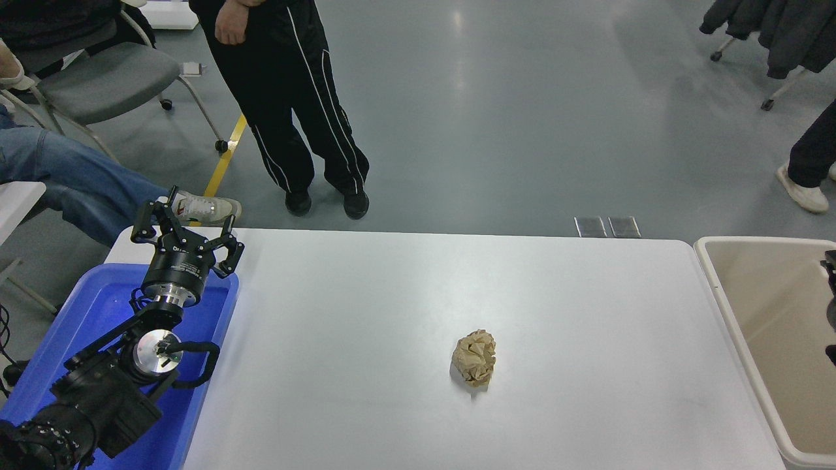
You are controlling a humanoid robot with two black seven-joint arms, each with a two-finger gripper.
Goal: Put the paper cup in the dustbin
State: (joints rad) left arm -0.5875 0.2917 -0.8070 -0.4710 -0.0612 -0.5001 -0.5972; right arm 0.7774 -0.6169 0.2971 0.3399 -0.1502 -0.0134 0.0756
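Note:
The paper cup does not show anywhere in the head view. The dustbin (757,240), a beige tub with a thick pale rim, stands off the table's right end, and what I see of its inside is bare. A small black part of my right arm (831,294) shows at the right edge over the dustbin; I cannot tell how its gripper stands or whether it holds anything. My left gripper (189,219) is open and empty, parked at the lower left.
A crumpled brown paper ball (475,357) lies on the white table (392,294), right of middle. A blue plastic bin (78,326) sits under my left arm. A person in black trousers (294,98) stands at the far side, and another sits at the far left.

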